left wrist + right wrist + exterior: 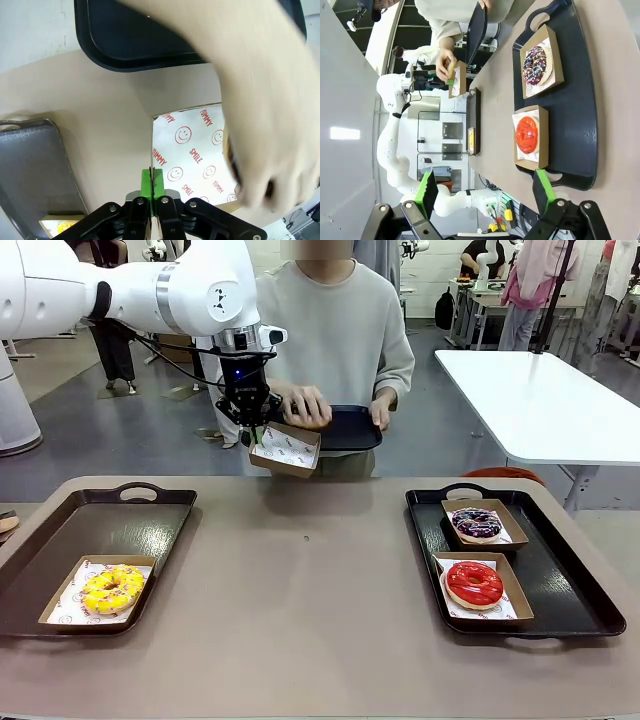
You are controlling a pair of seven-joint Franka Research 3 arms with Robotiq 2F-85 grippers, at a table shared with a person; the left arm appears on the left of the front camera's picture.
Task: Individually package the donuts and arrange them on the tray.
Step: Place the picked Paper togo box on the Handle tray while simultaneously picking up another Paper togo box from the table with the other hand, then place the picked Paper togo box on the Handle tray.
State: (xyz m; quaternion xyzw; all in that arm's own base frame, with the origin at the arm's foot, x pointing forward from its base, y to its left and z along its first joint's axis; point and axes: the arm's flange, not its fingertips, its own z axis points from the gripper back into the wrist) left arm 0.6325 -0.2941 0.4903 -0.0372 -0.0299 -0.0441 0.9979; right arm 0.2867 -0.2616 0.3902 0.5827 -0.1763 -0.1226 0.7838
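Both jaws differ: left gripper (257, 430) pinches a paper box (286, 449); right gripper (485, 187) gapes empty.

The left arm reaches in from the left, across toward the far side, its wrist turned down so the left gripper (257, 430) hangs above the counter's far edge. Its green-padded fingers (151, 187) are pressed together, pinching a thin edge. The right gripper (485, 192) has its fingers (543, 188) spread wide apart, holding nothing.
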